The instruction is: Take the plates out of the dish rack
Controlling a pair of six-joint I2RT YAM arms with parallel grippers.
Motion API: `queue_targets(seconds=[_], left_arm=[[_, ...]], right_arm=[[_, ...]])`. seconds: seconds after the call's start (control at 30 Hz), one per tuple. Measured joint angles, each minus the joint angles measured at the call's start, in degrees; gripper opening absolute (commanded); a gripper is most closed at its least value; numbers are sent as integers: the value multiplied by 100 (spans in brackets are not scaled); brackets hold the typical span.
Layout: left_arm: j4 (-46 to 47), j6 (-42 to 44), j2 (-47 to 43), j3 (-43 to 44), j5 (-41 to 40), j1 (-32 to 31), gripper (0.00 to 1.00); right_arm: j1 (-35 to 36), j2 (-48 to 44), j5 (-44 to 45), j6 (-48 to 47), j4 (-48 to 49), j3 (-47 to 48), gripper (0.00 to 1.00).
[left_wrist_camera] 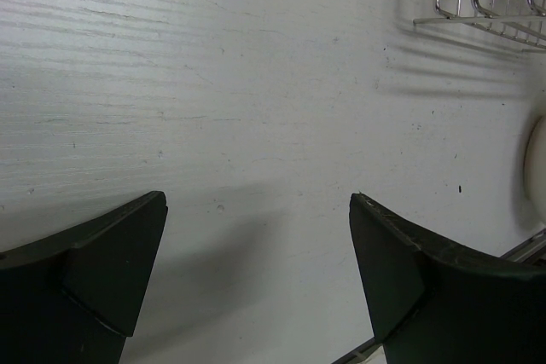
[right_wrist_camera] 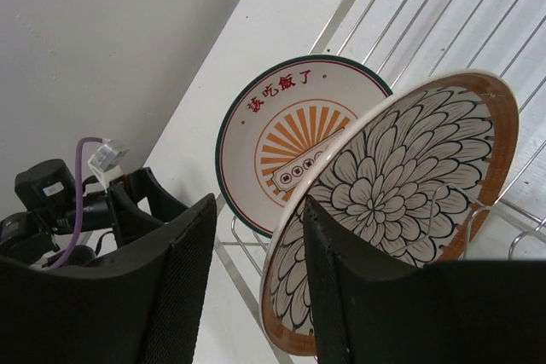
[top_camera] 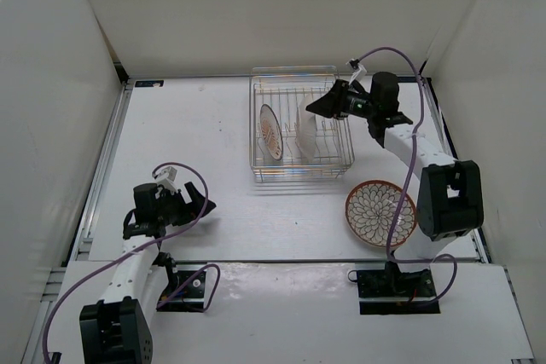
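Note:
The dish rack (top_camera: pixel 254 125) stands at the back middle of the table with two plates upright in it. One is a pale plate (top_camera: pixel 270 132) (right_wrist_camera: pixel 281 134) with a dark rim and an orange centre. The other is a petal-patterned plate (top_camera: pixel 307 135) (right_wrist_camera: pixel 401 193) with a brown rim. My right gripper (top_camera: pixel 317 106) (right_wrist_camera: pixel 258 202) is open and straddles that petal plate's rim; one finger lies against its face and the other stands off its back. A third petal plate (top_camera: pixel 380 213) lies flat on the table in front of the rack's right end. My left gripper (top_camera: pixel 203 205) (left_wrist_camera: pixel 256 198) is wide open over bare table.
White walls close in the table at the back and on both sides. In the left wrist view a corner of the wire rack (left_wrist_camera: pixel 486 6) shows top right, and the rim of the flat plate (left_wrist_camera: pixel 537 168) shows at the right edge. The right arm reaches over the rack's right end.

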Motion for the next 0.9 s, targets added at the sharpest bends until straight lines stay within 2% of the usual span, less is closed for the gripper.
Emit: queue_targets(seconds=[0.1, 0.3, 0.47, 0.67, 0.9], left_arm=[[0, 0, 39, 20, 2, 0, 100], [2, 0, 68, 33, 4, 0, 100], [-2, 0, 68, 35, 2, 0, 100], [-2, 2, 76, 39, 2, -2, 100], [-2, 2, 85, 42, 2, -2, 100]], right_arm=[[42, 142, -9, -24, -96, 127, 44], [79, 380, 0, -278, -562, 437, 23], [85, 415, 26, -396, -955, 584, 19], [90, 426, 44, -400, -1408, 767, 0], [92, 533, 44, -205, -1495, 922, 0]])
